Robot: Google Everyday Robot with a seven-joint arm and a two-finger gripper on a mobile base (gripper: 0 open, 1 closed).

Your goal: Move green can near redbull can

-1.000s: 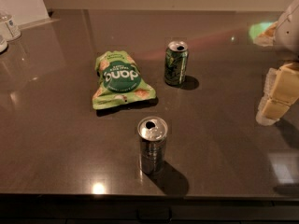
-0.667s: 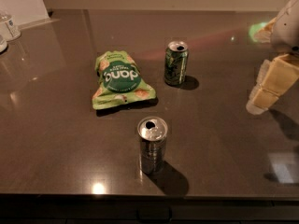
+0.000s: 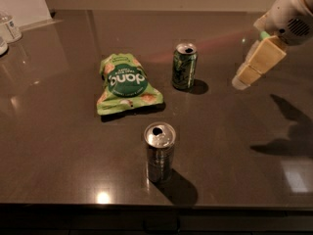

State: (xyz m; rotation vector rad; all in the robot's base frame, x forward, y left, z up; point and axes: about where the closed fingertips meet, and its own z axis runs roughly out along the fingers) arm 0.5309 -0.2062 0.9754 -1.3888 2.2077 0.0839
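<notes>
Green can (image 3: 185,66) standing upright mid-table, dark green patterned sides, silver top, redbull can (image 3: 159,152) standing well apart nearer the front edge, snack bag (image 3: 127,84) lying left, gripper (image 3: 244,77) hovering at right above the table (image 3: 58,146), spread or closed I cannot tell.

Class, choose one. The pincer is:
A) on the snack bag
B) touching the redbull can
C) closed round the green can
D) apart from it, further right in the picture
D: the pincer hangs right of the green can, with a clear gap between them.
</notes>
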